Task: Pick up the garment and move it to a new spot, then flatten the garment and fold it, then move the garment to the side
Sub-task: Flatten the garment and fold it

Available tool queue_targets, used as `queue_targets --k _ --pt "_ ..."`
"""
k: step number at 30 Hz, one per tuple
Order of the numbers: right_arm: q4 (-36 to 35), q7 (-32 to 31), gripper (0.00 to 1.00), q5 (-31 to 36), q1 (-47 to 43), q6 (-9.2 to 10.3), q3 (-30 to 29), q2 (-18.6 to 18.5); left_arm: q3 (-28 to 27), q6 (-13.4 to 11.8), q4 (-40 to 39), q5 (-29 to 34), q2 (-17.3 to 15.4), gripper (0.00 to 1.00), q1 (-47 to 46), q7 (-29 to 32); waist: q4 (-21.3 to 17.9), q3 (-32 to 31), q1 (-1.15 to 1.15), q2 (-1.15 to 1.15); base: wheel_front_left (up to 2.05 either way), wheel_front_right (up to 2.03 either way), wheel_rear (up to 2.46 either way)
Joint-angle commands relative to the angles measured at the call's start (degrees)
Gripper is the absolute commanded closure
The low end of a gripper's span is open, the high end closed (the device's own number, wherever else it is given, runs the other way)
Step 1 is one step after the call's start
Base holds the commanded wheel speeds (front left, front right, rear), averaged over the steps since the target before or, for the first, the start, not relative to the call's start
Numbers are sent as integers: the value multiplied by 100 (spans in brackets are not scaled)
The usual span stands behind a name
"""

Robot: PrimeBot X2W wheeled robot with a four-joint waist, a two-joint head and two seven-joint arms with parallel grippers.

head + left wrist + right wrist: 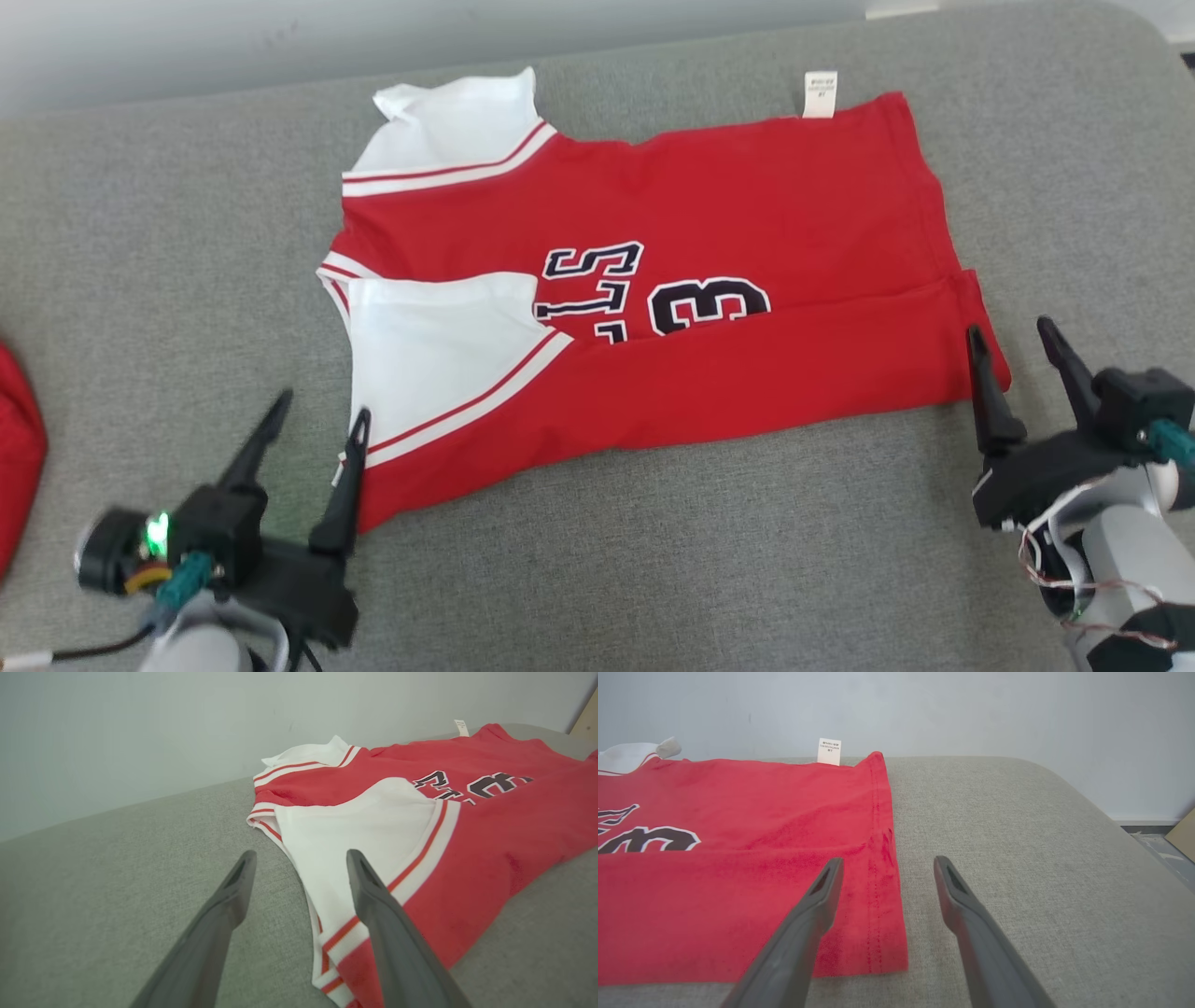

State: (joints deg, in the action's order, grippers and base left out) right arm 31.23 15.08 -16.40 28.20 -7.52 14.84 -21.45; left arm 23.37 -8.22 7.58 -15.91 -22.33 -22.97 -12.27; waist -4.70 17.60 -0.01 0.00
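The garment [709, 233] is a red shirt with white sleeves and dark lettering. It lies spread on the grey cushioned surface [653, 560], its near long edge folded up over the front. My left gripper [322, 415] stands open at the shirt's near left corner, one finger over the white sleeve [373, 826], nothing between the fingers. My right gripper [1011, 338] stands open at the near right hem corner [887, 933], holding nothing. A white care label [820, 94] sticks out at the far edge.
Another red cloth [17, 448] shows at the left edge of the head view. A pale wall [924, 704] runs behind the grey surface. The surface rounds off at its far right corner [1087, 807], with floor beyond.
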Motion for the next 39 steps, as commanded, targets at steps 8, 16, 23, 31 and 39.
queue_targets --k 8,16,23,31,39 --pt "-133 0 0 78 -510 6 -229 59 -136 -245 -435 -764 240 0 1062 504 60 -410 1 0 0 0 0" --pt "-84 0 0 63 -581 6 -140 106 34 -324 -201 -1017 355 0 1206 1250 -9 -496 1 0 0 0 0" --pt "-40 0 0 -3 -550 6 -56 62 111 -263 -83 -1027 373 36 1048 1330 -45 -471 1 0 0 0 0" --pt "2 -1 0 -25 -520 6 -33 28 281 -261 -102 -694 214 100 902 1211 -32 -440 1 0 0 0 0" --pt "701 0 0 -410 -115 6 299 111 388 -186 -275 -540 25 100 759 1178 -4 -262 1 0 0 0 0"
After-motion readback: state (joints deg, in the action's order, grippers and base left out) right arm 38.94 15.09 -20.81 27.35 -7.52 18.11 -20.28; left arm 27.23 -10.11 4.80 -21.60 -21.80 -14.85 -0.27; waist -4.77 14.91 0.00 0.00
